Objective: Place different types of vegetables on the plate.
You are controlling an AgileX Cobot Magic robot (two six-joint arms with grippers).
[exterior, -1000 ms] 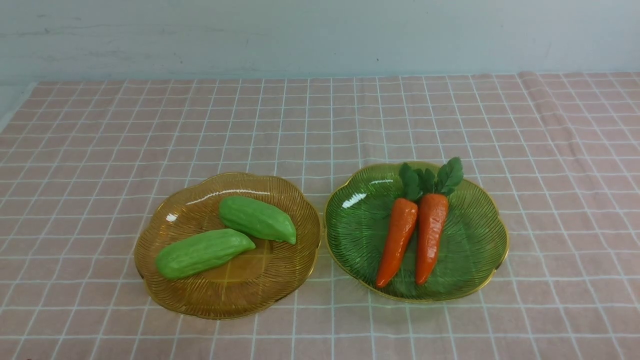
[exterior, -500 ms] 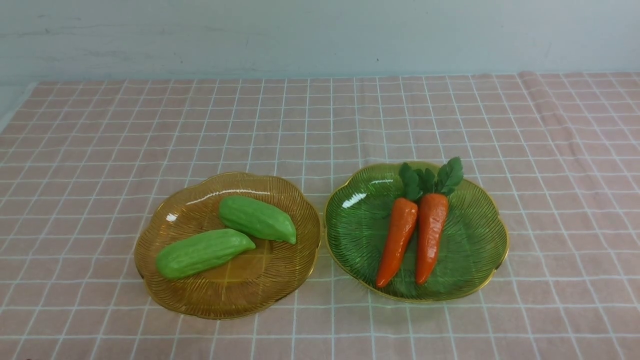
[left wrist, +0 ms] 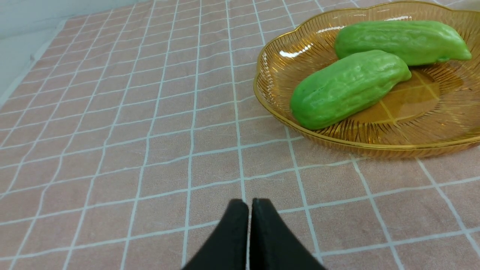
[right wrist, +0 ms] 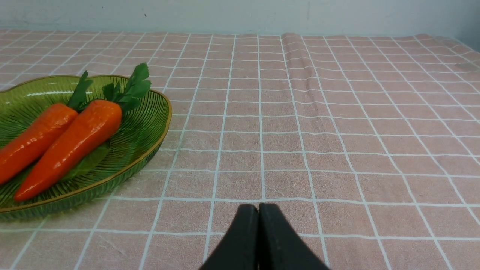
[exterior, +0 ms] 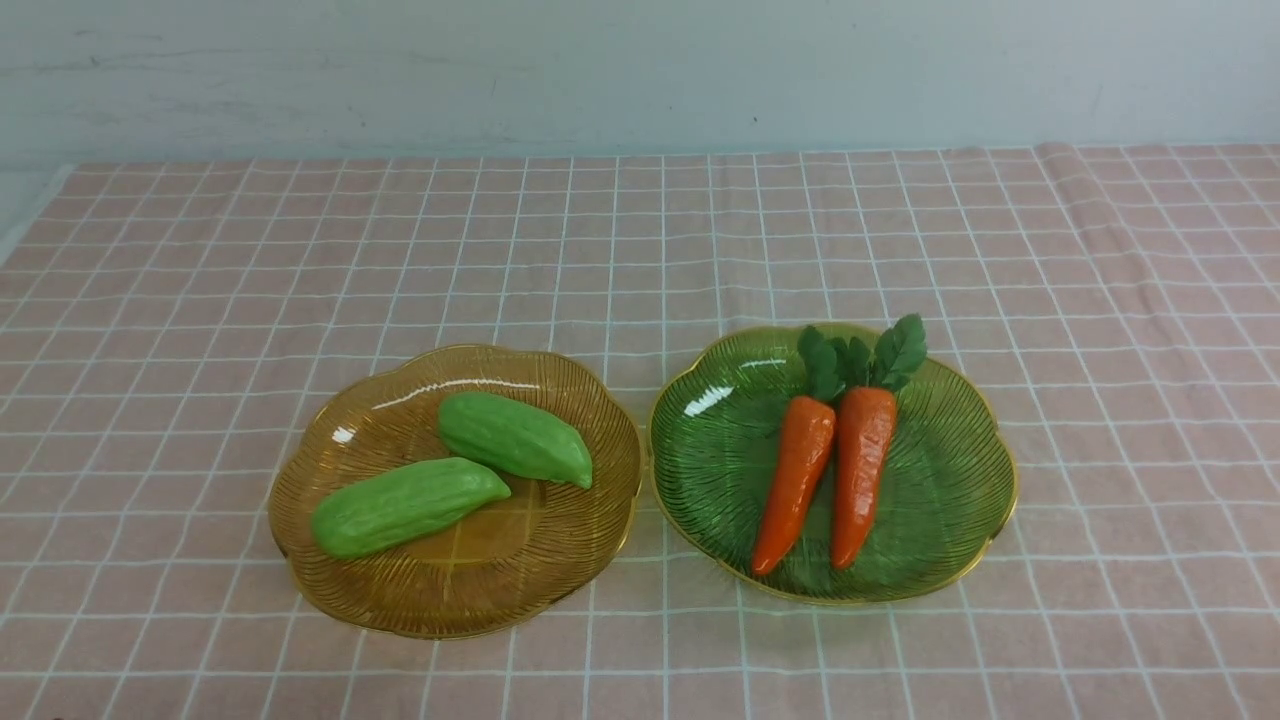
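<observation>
In the front view I see an amber plate on the left and a green plate just beside it on the right, both scalloped, on a counter spread with a pink cloth crossed by white lines; two light green ridged gourds lie in the amber plate, the nearer gourd slanting toward the middle and the farther gourd behind it, tapering to the right; in the green plate the left carrot and the right carrot lie side by side, their leafy tops pointing away from me, some leaf reaching over the far rim

In my left wrist view my left gripper is drawn narrow, its fingertips together with nothing between them, above the cloth and apart from the amber plate, where both gourds rest

In my right wrist view my right gripper is closed up too, tips together and empty, over the cloth, apart from the green plate and its two glossy orange carrots
</observation>
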